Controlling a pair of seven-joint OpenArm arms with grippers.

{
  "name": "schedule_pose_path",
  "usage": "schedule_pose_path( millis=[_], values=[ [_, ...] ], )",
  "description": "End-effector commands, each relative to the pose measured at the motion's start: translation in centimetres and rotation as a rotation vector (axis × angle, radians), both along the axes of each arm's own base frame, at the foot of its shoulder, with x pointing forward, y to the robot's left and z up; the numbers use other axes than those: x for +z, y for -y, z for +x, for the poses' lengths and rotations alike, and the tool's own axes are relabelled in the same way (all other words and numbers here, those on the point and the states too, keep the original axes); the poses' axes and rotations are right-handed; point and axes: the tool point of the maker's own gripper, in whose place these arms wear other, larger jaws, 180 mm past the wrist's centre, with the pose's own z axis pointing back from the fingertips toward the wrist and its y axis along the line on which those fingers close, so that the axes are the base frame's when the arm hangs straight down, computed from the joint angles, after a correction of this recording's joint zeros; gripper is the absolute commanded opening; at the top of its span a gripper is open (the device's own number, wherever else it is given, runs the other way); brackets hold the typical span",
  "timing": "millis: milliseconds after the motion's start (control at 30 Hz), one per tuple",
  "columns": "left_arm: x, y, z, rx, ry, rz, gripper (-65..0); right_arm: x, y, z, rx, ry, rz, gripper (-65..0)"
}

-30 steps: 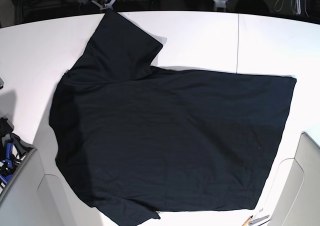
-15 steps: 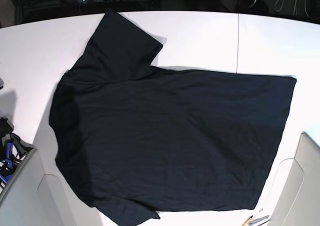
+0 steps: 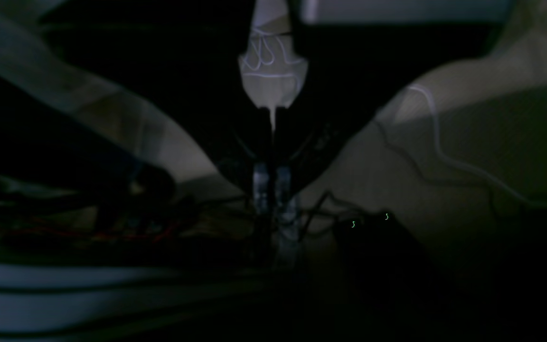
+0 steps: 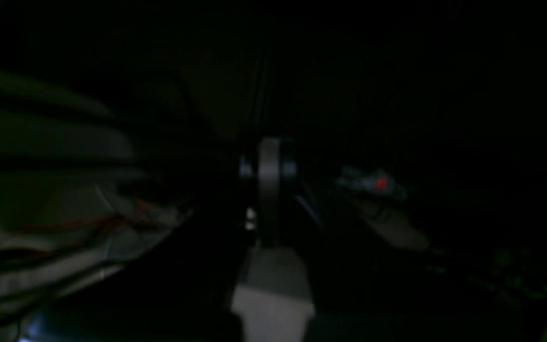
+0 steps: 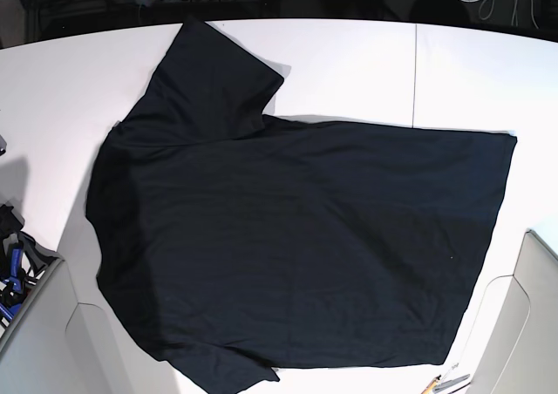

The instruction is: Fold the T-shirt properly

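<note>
While neither arm appears over the white table (image 5: 366, 54) in the base view, the black T-shirt (image 5: 296, 246) lies spread flat across most of it. Its body fills the centre and reaches toward 3 o'clock, where a straight hem edge runs from near the upper right down toward 5 o'clock. One short sleeve points toward 11 o'clock, its tip close to the table's far edge; the other sleeve sits at about 7 o'clock, just at the near edge of the picture. The cloth shows only faint wrinkles and no fold. A seam in the tabletop runs from 1 o'clock down to the shirt's upper edge. At 8 o'clock, off the table's left side, some blue-handled tools (image 5: 12, 276) lie in a dark gap. At 5 o'clock, small pen-like items (image 5: 446, 383) rest just beside the shirt's lower corner.

The left wrist view is dim: the left gripper (image 3: 272, 187) has its two pale fingertips pressed together, with nothing between them, above a tangle of dark cables (image 3: 321, 209). The right wrist view is darker still; the right gripper (image 4: 268, 190) shows as a narrow grey strip with its fingers closed together and holding nothing. A small red light (image 4: 381, 182) glows at 3 o'clock of it.
</note>
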Motion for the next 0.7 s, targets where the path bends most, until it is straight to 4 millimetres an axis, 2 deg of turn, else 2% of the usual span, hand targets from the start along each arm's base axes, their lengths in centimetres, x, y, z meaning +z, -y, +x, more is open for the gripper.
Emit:
schedule_pose_path(
  millis=[0,200,300,400,500,667],
  values=[
    [1.3,0.0,-0.1,-0.011,0.010,-0.022,-65.0,1.6,-0.4,0.2,-0.009,0.031,0.031,-65.0],
    [6.5,-0.1,3.6,0.026,0.061,-0.088,-65.0,8.0,0.0,4.7,-0.143,0.171,0.126,-65.0],
    [9.1,-0.1,6.1,0.038,0.090,-0.127,-65.0,10.1,0.3,6.6,-0.200,0.200,0.170,-65.0],
    [11.7,-0.5,8.4,0.064,0.145,-0.164,-65.0,11.9,-0.1,8.2,-0.301,0.179,0.289,-65.0],
    [14.2,-1.7,10.6,0.109,0.230,-0.177,-65.0,14.5,-0.5,10.5,-0.348,0.250,0.431,-65.0],
    [16.8,-4.1,13.9,0.150,0.362,-0.143,-65.0,16.8,1.9,14.2,-0.482,0.365,0.573,-65.0]
  ],
)
